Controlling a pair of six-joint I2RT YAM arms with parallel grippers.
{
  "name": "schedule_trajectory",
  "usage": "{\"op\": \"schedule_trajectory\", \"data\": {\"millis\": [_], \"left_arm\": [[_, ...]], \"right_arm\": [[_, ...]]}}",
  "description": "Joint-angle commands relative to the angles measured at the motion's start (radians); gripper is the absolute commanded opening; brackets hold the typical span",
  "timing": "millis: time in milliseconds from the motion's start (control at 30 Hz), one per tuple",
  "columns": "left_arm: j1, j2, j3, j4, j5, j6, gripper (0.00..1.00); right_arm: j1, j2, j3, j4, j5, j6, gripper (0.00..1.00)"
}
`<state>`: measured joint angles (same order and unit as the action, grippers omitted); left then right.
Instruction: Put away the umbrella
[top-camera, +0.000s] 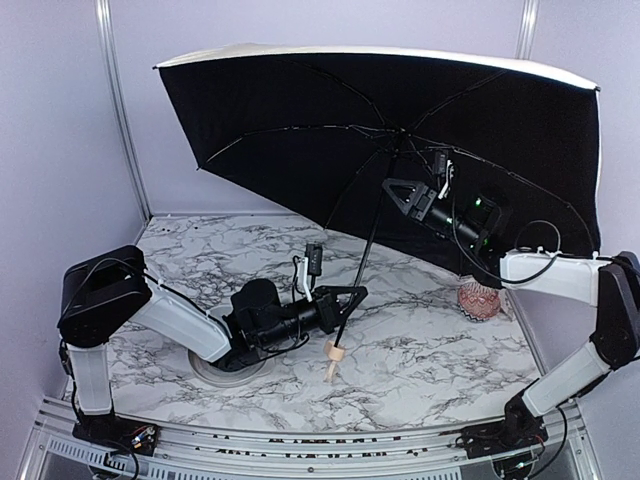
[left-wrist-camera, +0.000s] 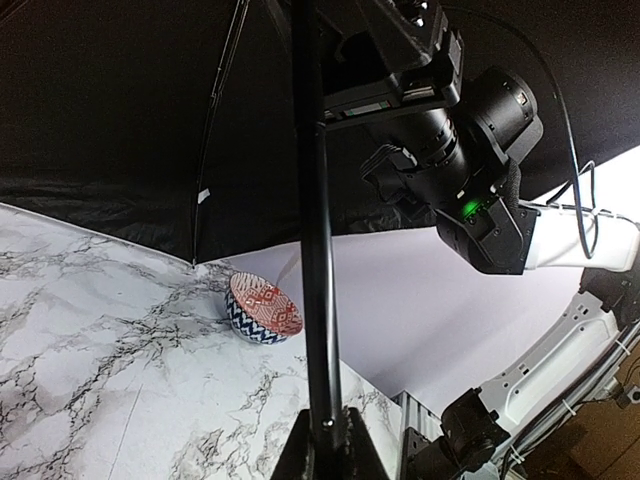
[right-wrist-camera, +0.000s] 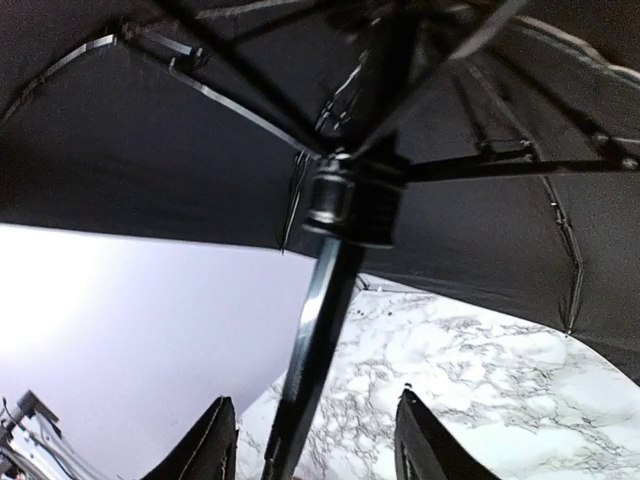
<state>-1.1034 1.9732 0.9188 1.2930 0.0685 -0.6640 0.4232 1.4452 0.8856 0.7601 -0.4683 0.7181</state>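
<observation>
Your left gripper (top-camera: 348, 302) is clamped on the umbrella (top-camera: 400, 110) shaft just above the handle (top-camera: 335, 351). The right gripper (right-wrist-camera: 315, 440) straddles the shaft higher up, unclenched.

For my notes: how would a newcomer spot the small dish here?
Find the open umbrella, black underneath with a cream top, and follow its canopy down to the right side of the marble table. There sits a small round bowl, red-patterned inside, blue outside, bright against black canopy and grey marble.

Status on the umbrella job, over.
Left pincer shut on umbrella shaft near handle. Right pincer open, astride shaft below hub. Canopy fully open. Bowl close by canopy edge.
</observation>
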Motion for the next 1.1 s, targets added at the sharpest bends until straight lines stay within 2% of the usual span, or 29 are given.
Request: {"op": "schedule_trajectory", "data": {"millis": [0,133,200,233,367,400,433,467,500,533,700,800,1000,1033,1067], "left_arm": [[-0.005,-0.022,0.007,0.049,0.013,0.039,0.0],[-0.005,-0.014,0.004,0.065,0.013,0.029,0.0],[-0.006,-0.014,0.006,0.066,0.018,0.031,0.0],[-0.006,-0.014,0.006,0.066,0.019,0.031,0.0],[-0.005,-0.012,0.001,0.065,0.019,0.028,0.0],[-0.005,-0.012,-0.004,0.065,0.012,0.027,0.0],[-0.006,-0.014,-0.008,0.061,0.002,0.027,0.0],[-0.004,-0.014,-0.011,0.051,-0.009,0.027,0.04],[-0.005,-0.014,-0.011,0.033,-0.024,0.033,0.18],[-0.005,-0.017,-0.007,0.004,-0.043,0.041,0.27],[-0.005,-0.018,0.054,-0.181,-0.084,0.111,0.47],[-0.006,-0.016,0.089,-0.259,-0.092,0.138,0.49],[-0.006,-0.009,0.128,-0.307,-0.085,0.176,0.54],[-0.006,-0.008,0.135,-0.319,-0.086,0.179,0.52],[-0.007,-0.007,0.139,-0.331,-0.092,0.183,0.44]], "right_arm": [[0.011,0.009,0.038,-0.016,-0.051,0.039,0.54],[0.015,0.014,0.05,-0.013,-0.073,0.031,0.59],[0.016,0.025,0.055,-0.022,-0.058,0.025,0.56],[0.016,0.034,0.06,-0.023,-0.056,0.027,0.5],[0.016,0.057,0.069,-0.014,-0.064,0.045,0.11],[0.016,0.054,0.067,-0.017,-0.054,0.046,0.03],[0.017,0.048,0.068,-0.029,-0.042,0.045,0.0],[0.019,0.04,0.066,-0.044,-0.024,0.043,0.0],[0.024,0.03,0.066,-0.065,-0.004,0.041,0.0],[0.031,0.014,0.067,-0.089,0.02,0.031,0.0],[0.108,-0.039,0.098,-0.237,0.16,-0.035,0.0],[0.155,-0.062,0.139,-0.358,0.283,-0.074,0.0],[0.254,-0.075,0.192,-0.45,0.468,-0.148,0.0],[0.269,-0.071,0.205,-0.462,0.483,-0.163,0.0],[0.28,-0.066,0.217,-0.472,0.492,-0.175,0.0]]}}
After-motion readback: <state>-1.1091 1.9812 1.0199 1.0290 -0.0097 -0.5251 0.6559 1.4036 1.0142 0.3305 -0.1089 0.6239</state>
